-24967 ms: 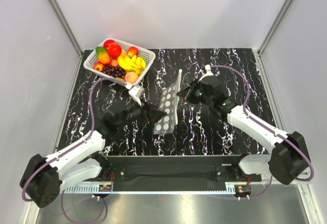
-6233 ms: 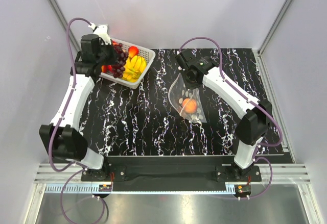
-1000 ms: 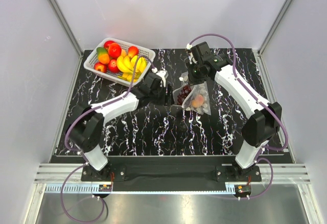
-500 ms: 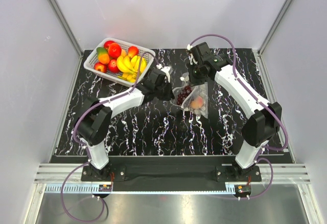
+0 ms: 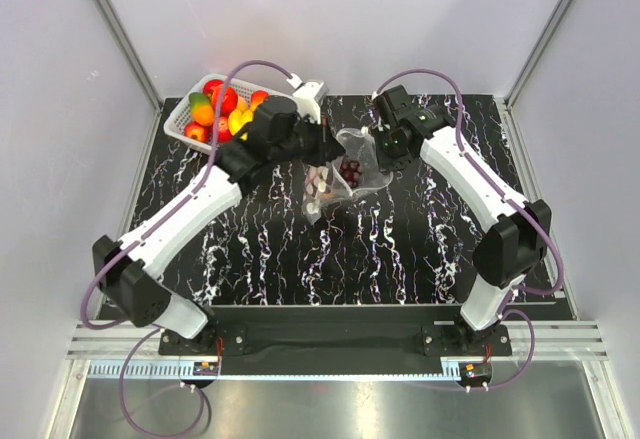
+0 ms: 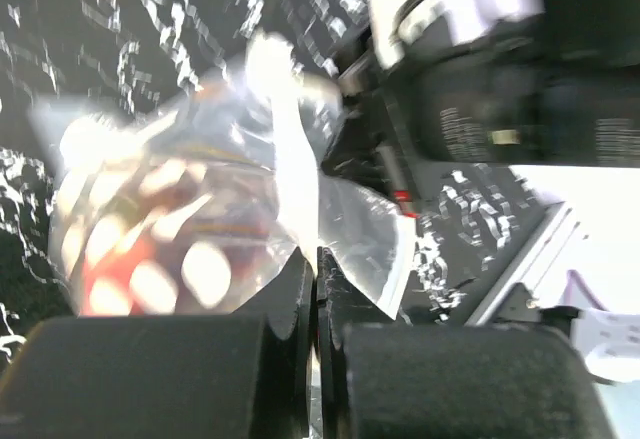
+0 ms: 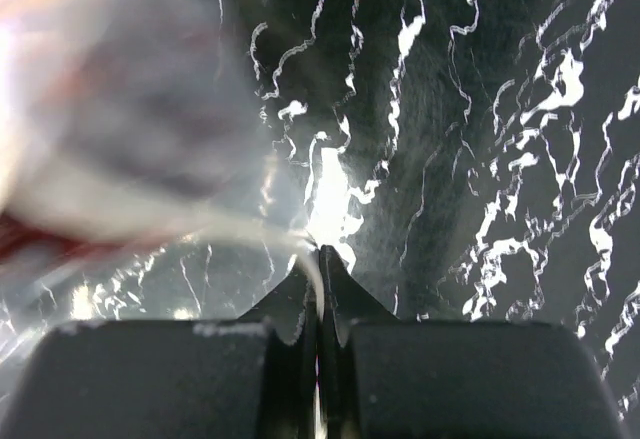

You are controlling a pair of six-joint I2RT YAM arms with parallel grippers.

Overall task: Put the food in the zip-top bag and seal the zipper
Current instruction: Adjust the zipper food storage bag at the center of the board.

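Tabletop (image 5: 400,249) black, white-veined; walls (image 5: 350,19) pale grey. Left hand (image 6: 317,257), right hand (image 7: 319,252) clamped on zip-top bag (image 5: 340,174).

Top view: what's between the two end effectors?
The zip-top bag, grapes inside, spans between left end effector and right end effector, each pinching an edge; top view shows it.
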